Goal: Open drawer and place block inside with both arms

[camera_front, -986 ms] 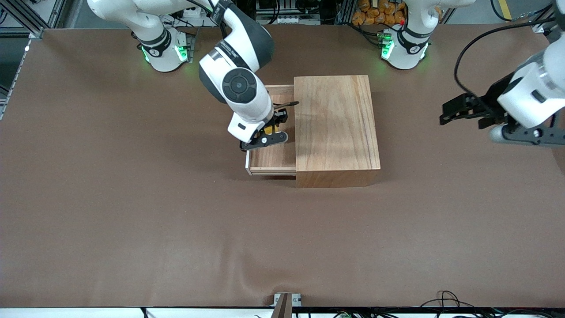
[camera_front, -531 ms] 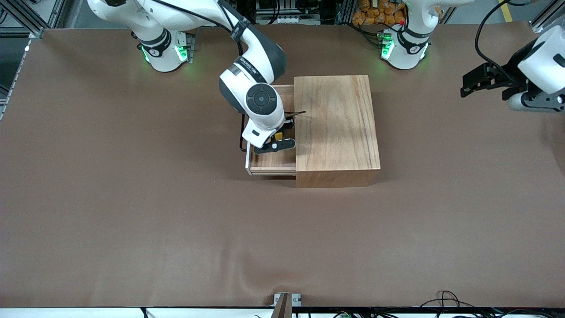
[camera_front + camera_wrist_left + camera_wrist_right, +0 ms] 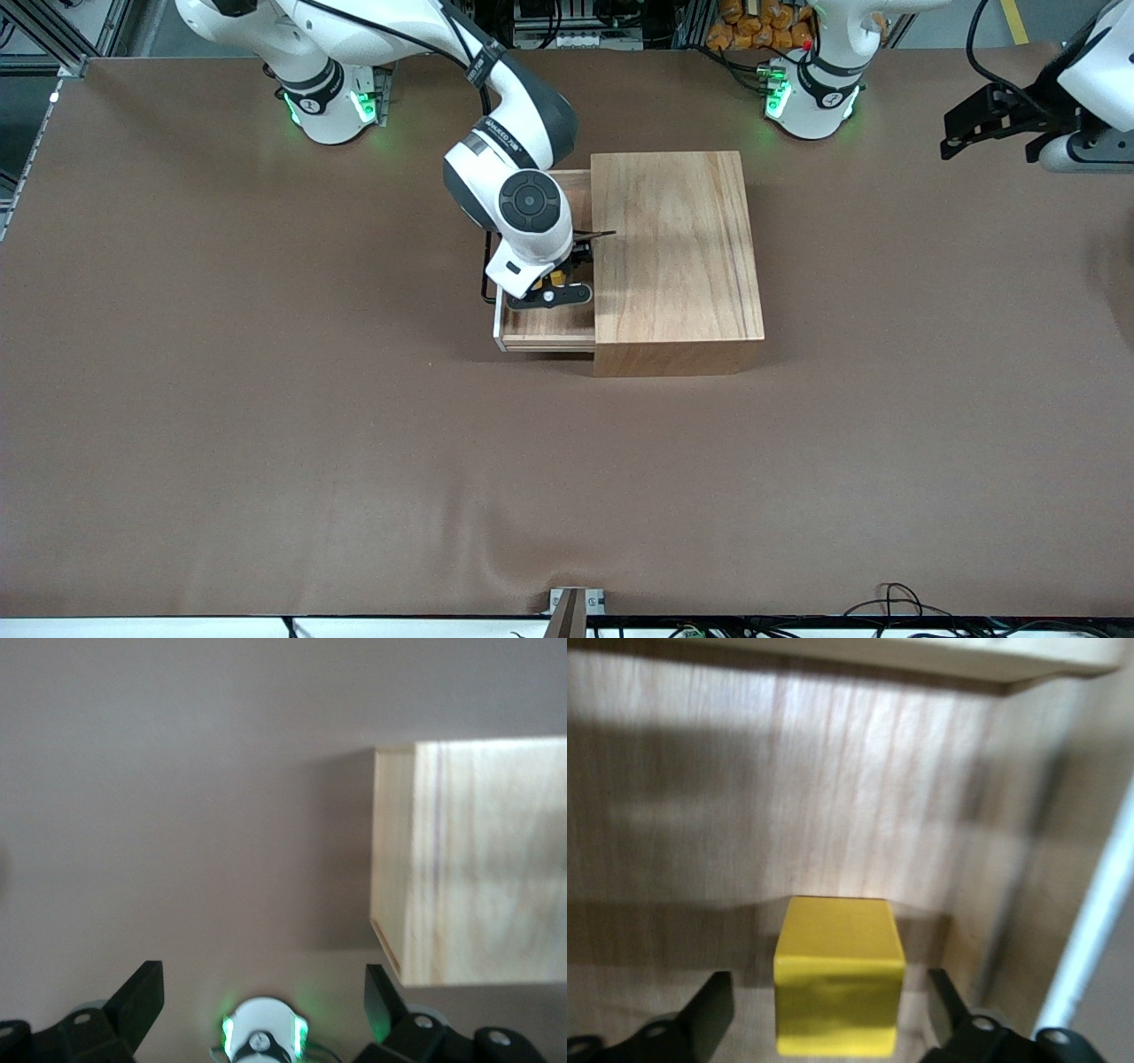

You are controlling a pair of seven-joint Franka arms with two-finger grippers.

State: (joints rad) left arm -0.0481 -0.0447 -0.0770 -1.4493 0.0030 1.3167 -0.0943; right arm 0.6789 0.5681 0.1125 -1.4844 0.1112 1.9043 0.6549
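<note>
Yellow block [image 3: 838,974] sits in the open drawer [image 3: 549,330] between the right gripper's [image 3: 551,288] spread fingers [image 3: 709,1014], so release looks done and lifting clear comes next, while the left gripper [image 3: 983,128] waits spread over the table's [image 3: 266,399] left-arm end.

Front cam: high, facing both arm bases, covers whole worktop [image 3: 266,443]. Left wrist cam: aloft, looks down on wooden box [image 3: 478,859], shared w/ front. Right wrist cam: close inside drawer [image 3: 859,806], also shared.

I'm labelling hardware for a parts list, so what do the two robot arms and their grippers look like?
Both arms are glossy white jointed shells with dark grey-black joint bands and round black end caps, standing on bases lit green. Black cables run along them. The right gripper and left gripper are black, with two angular fingers each.
</note>
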